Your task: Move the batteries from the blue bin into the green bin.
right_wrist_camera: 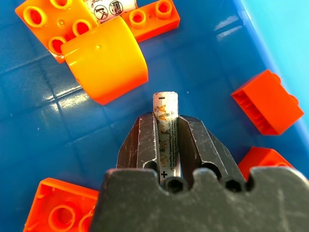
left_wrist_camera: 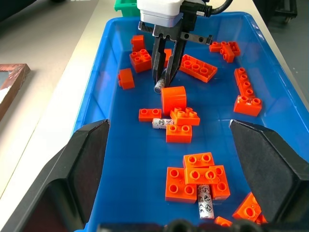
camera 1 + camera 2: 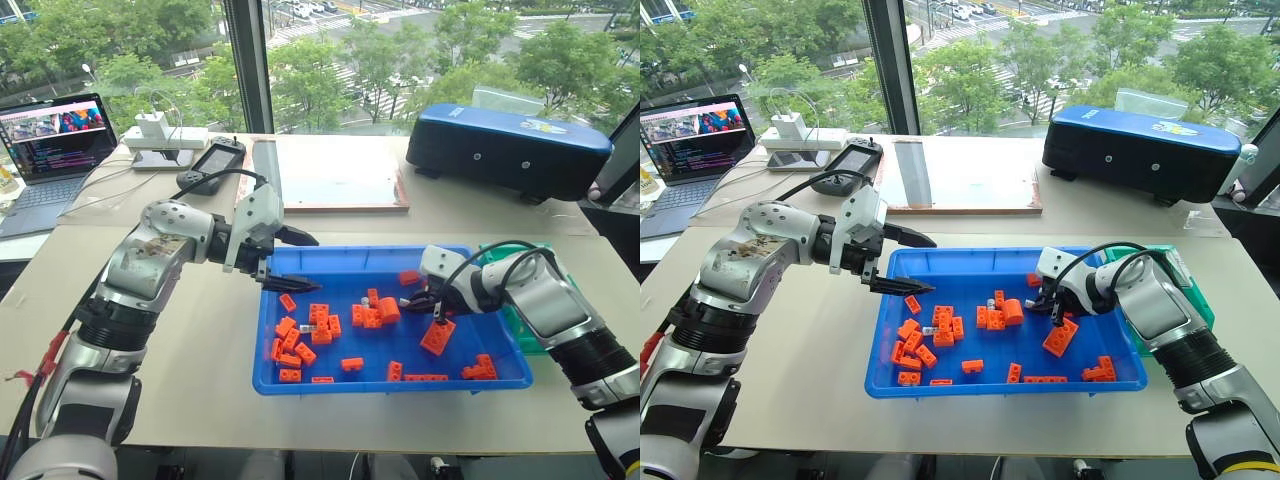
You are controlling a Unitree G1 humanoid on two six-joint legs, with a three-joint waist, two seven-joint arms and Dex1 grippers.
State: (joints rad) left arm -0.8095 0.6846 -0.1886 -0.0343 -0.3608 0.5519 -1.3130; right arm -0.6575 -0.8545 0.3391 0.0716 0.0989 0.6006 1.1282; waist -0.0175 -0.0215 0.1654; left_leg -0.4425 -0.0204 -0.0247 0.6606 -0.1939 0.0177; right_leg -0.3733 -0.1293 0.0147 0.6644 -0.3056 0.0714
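1. Right claw (image 1: 165,133) is clamped on one battery (image 1: 165,116), low over the floor of the blue bin (image 3: 300,387), just beside a rounded orange brick (image 1: 104,60).
2. Left claw (image 3: 288,265) hangs spread wide, holding nothing, over the bin's left rim, with open blue floor beneath it.
3. Two more batteries (image 2: 161,123) lie among the orange bricks (image 3: 305,340) in the left wrist view.
4. Green bin (image 3: 525,330) sits against the blue bin's right side on the bench (image 3: 200,400).
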